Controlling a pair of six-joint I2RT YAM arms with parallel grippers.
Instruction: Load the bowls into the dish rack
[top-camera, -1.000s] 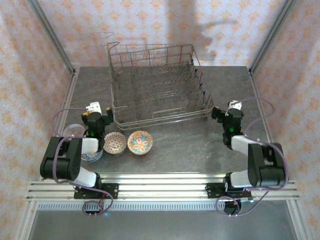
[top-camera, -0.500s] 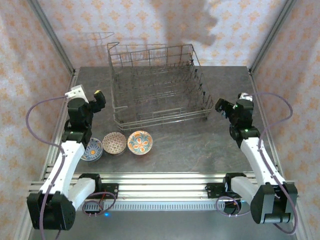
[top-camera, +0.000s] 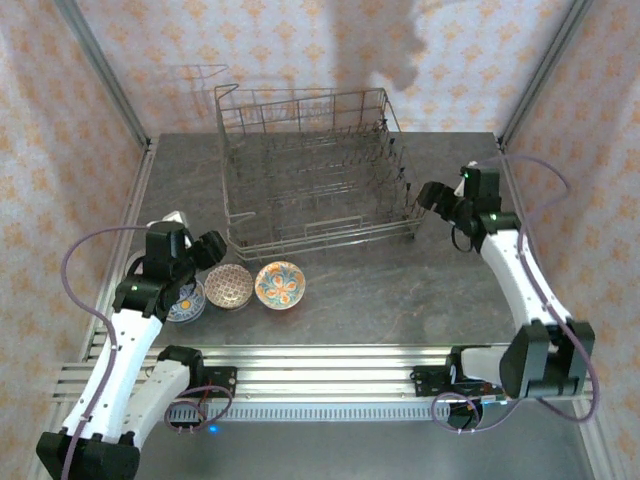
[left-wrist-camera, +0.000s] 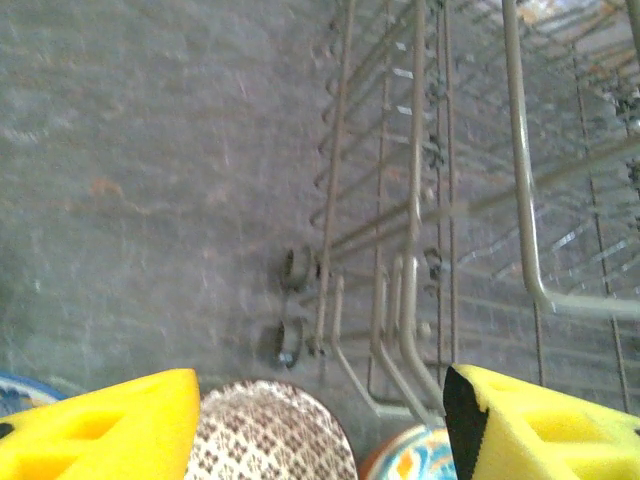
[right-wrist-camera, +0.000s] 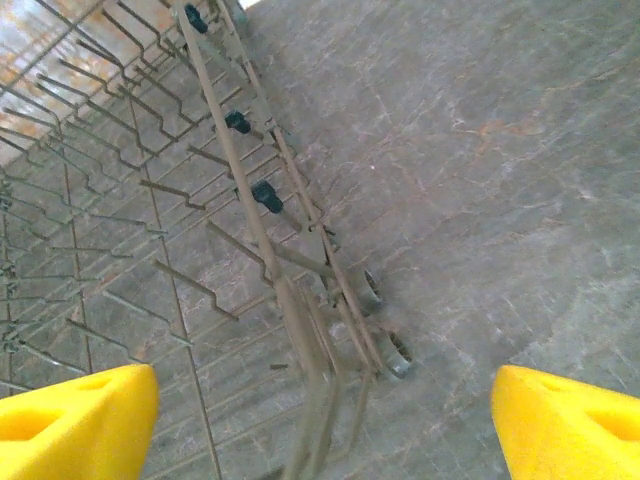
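Observation:
Three bowls sit in a row in front of the dish rack (top-camera: 310, 175): a blue-and-white one (top-camera: 186, 302), a brown patterned one (top-camera: 230, 285) and an orange floral one (top-camera: 279, 284). My left gripper (top-camera: 206, 250) hovers open just above and behind the brown bowl. In the left wrist view the brown bowl (left-wrist-camera: 270, 435) lies between the yellow fingers (left-wrist-camera: 100, 430), with the orange bowl's rim (left-wrist-camera: 415, 460) to its right. My right gripper (top-camera: 432, 197) stands open at the rack's near right corner (right-wrist-camera: 285, 270), holding nothing.
The grey wire rack fills the back middle of the dark stone table (top-camera: 400, 290). Small wheels (right-wrist-camera: 395, 350) stick out at its right corner. Metal frame posts stand at the back corners and patterned walls enclose the table.
Both arms unfolded. The left gripper swung up beside the rack, then came across toward the brown bowl, jaws narrowing somewhat. The right gripper moved back and left to the rack's right corner.

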